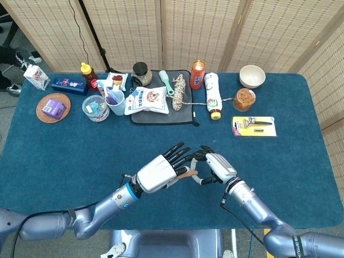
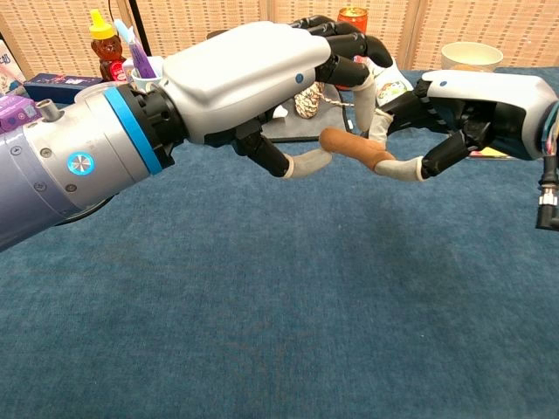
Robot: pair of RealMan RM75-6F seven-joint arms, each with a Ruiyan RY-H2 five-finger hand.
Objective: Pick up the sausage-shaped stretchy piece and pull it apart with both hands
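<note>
The sausage-shaped stretchy piece (image 2: 355, 150) hangs in the air above the near middle of the desk (image 2: 262, 297), clear of the cloth. The right hand (image 2: 463, 109) pinches its right end between thumb and a finger. The left hand (image 2: 262, 83) has its thumb tip at the free left end, other fingers (image 2: 345, 44) arched above it, not visibly clamped. To do this well, the left hand should take a firm pinch well onto the end, then both hands draw apart level.
</note>
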